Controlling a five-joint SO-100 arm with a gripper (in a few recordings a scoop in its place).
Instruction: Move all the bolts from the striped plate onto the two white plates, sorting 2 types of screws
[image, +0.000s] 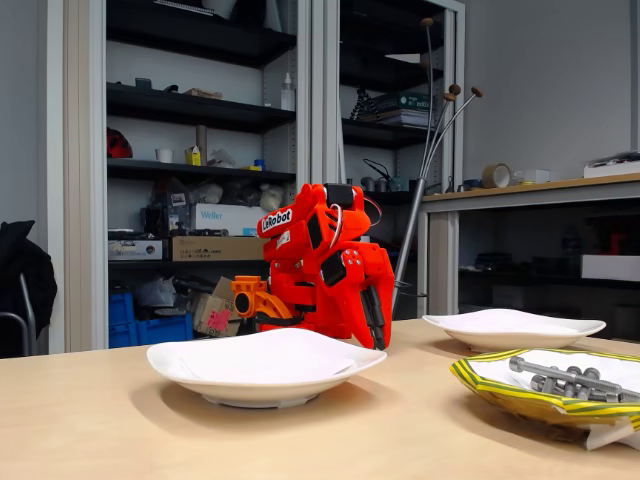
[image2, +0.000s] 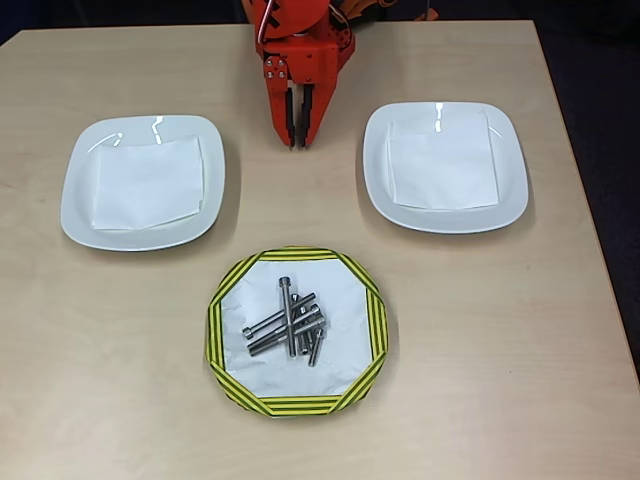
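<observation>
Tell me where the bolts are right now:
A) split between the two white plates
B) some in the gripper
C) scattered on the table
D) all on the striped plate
D: in the overhead view the bolts lie piled together on the striped plate, and both white plates carry only a white paper sheet.

1. Bare table (image2: 300, 205) lies between the gripper (image2: 298, 140) and the striped plate (image2: 225, 310); nothing stands in that lane.
2. Two white plates (image2: 90, 210) flank the lane left and right, well apart.
3. Bolts (image2: 288, 322) lie heaped and crossing, little room between them.
4. Plate rims are low.
</observation>
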